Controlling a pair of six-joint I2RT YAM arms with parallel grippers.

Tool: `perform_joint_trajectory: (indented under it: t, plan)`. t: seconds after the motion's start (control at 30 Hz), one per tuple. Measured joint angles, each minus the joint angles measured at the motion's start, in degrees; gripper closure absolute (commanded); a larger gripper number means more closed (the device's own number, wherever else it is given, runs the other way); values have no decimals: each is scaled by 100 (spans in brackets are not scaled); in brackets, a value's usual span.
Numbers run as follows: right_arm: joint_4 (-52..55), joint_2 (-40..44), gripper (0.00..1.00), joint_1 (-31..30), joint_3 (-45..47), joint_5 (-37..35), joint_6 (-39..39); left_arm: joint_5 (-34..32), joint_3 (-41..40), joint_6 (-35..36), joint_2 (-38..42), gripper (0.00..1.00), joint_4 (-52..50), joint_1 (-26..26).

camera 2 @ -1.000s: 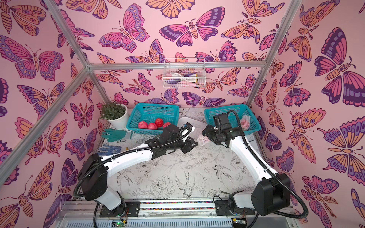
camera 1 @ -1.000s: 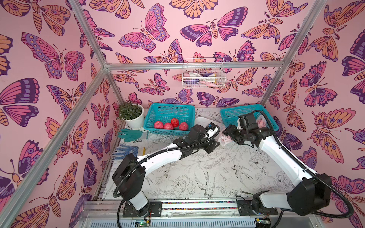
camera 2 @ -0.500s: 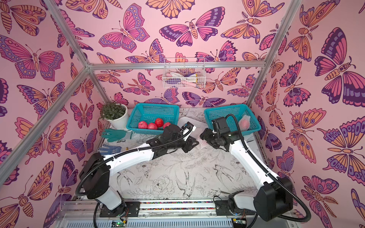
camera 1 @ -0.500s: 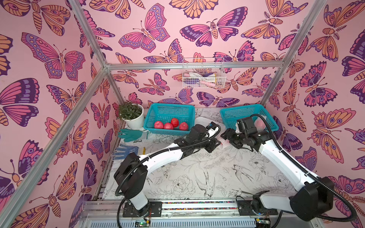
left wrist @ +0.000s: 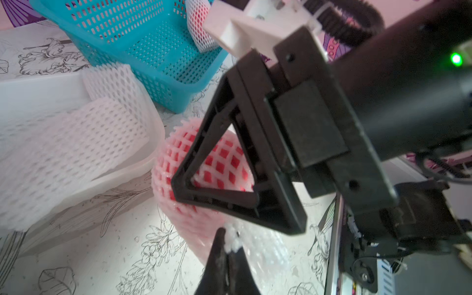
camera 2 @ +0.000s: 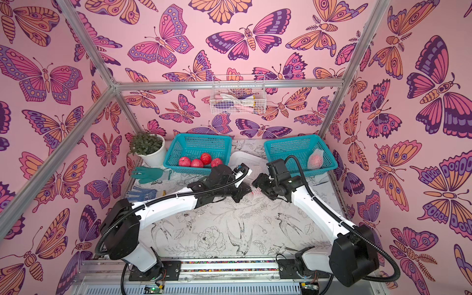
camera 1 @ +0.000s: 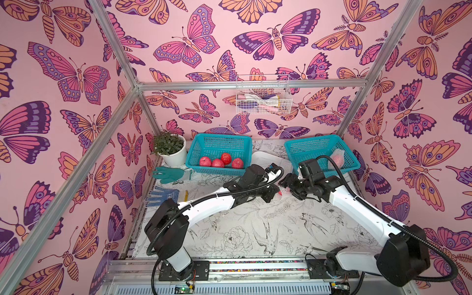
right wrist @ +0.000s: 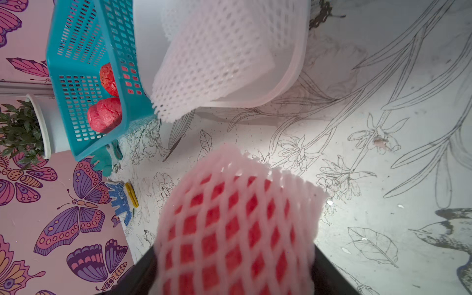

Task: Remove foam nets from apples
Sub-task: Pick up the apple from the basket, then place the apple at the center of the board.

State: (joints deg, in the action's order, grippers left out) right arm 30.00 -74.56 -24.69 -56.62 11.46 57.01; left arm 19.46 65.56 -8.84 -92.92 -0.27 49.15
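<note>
Left claw (left wrist: 227,251) has just snapped closed. It was half open a second ago; now it is clenched on the loose fringe of the foam net (left wrist: 184,217). The left wrist view shows white foam squeezed between its tips.

Right claw (camera 1: 288,188): spread unchanged, grasping the wrapped apple (right wrist: 229,229) across its belly, one jaw on each side. Over the last second that arm has carried the fruit away from the far right basket (camera 1: 306,150) and toward the middle, to meet the left claw.

Position: the apple sits between the two claws, on the near side of the white tub (right wrist: 298,69) and well above the table (camera 1: 255,229). It is not touching the tabletop.

Meaning: both holds are on, one claw on the fruit and one on the sleeve. My reading is that the grip is done and the pull has not yet begun, since the net still covers the whole fruit.

Tally:
- Four bare apples (camera 1: 217,163) in the far left basket (camera 1: 219,145).
- Spent nets (right wrist: 217,58) stacked in the tub.
- One last wrapped apple (camera 1: 337,158) waiting in the right basket.

Next: the claws probably need to draw apart along the sleeve. The risk is that the pinch is on the fringe only, so the foam may tear or slip free.
</note>
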Motion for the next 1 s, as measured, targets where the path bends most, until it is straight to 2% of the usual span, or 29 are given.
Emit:
perform_joint_trajectory:
  t: [0.23, 0.47, 0.57, 0.67, 0.83, 0.93, 1.0]
  plan:
    - [-334, -15, 41, -348, 310, 94, 321, 48, -291, 85, 341, 100, -306, -24]
    - [-1021, -42, 39, -649, 1226, 306, 962, 310, -535, 90, 345, 100, -844, -39]
    - [-1156, -151, 37, -669, 1331, 439, 1088, 350, -603, 90, 345, 100, -975, -50]
    - [-1309, -326, 30, -675, 1327, 579, 1152, 424, -579, 90, 299, 100, -1067, -120]
    - [-1318, -682, 6, -662, 1246, 614, 1200, 636, -402, 81, 0, 100, -1244, -214]
    - [-1309, -743, 0, -627, 1244, 603, 1215, 815, -376, 50, -68, 100, -1322, -258]
    - [-1300, -761, 1, -588, 1220, 610, 1215, 907, -376, 20, -85, 100, -1355, -323]
